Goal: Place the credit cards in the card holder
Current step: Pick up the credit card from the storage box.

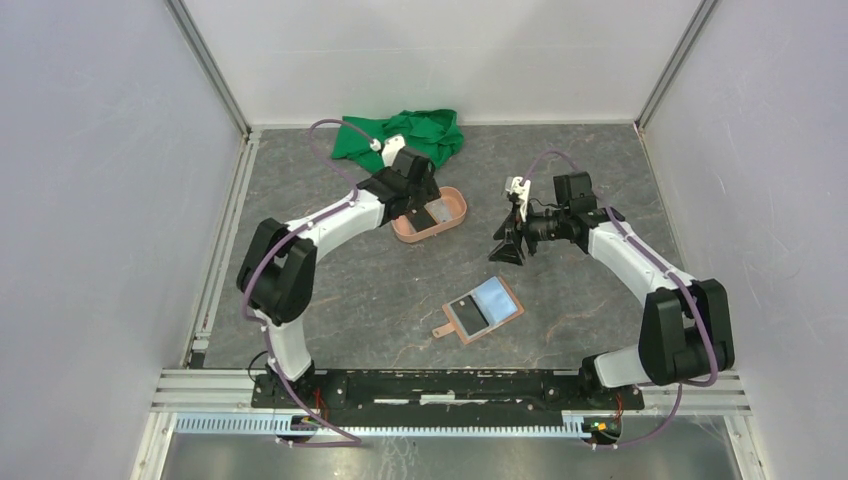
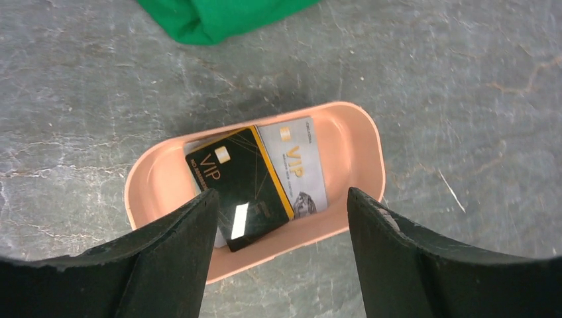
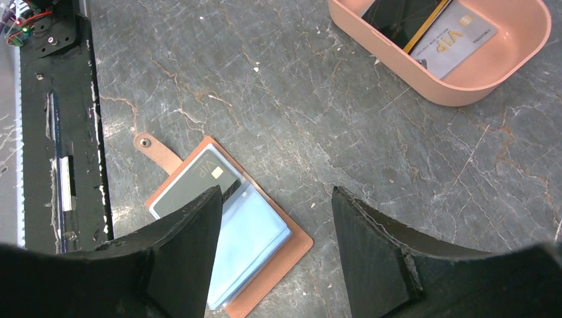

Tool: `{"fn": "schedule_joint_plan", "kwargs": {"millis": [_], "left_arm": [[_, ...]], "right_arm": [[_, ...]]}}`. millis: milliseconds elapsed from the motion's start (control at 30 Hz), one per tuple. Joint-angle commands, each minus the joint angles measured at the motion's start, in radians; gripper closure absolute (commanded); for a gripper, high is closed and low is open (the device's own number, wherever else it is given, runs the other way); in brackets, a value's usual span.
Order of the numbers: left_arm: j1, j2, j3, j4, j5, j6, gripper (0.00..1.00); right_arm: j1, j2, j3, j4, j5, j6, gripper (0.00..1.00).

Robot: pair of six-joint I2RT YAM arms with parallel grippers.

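Black fingers (image 2: 199, 225) of the left gripper (image 2: 281, 195) stood spread, holding nothing, just above the near rim of the pink tray (image 2: 354, 149). Two of the credit cards lay inside it: a black card (image 2: 242, 179) with a gold edge rested on top of a grey card (image 2: 298, 159), overlapping it and slanted across the tray floor. A green cloth (image 2: 219, 16) sat on the table (image 2: 464, 99) just behind the tray.

The step in hand looked like fetching the next card from the tray. To do it well, the left gripper should come down over the black card only and pinch it across its short width. It should catch the edge that sits raised on the grey card, so that the two do not lift together. The tray looked light and could slide or tip if a finger pushed on its wall.

The right gripper (image 3: 276, 192) was also spread and empty, above the card holder (image 3: 295, 245), which lay open on the table well apart from the tray, its tab (image 3: 156, 149) pointing toward the arm bases. One dark card (image 3: 199, 175) already lay on its left half. The right half showed a glossy pale blue leaf (image 3: 248, 245); whether that was a card or a clear sleeve I could not tell.
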Motion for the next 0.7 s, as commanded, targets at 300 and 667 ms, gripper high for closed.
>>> {"fn": "schedule_joint_plan", "kwargs": {"millis": [300, 667], "left_arm": [[-0.018, 0.105, 0.119, -0.143, -0.172, -0.127, 0.29], [-0.053, 0.152, 0.138, -0.154, -0.19, -0.136, 0.27]], "right_arm": [[-0.013, 0.081, 0.035, -0.017, 0.03, -0.017, 0.32], [-0.039, 0.121, 0.057, -0.049, 0.047, -0.043, 0.33]]}}
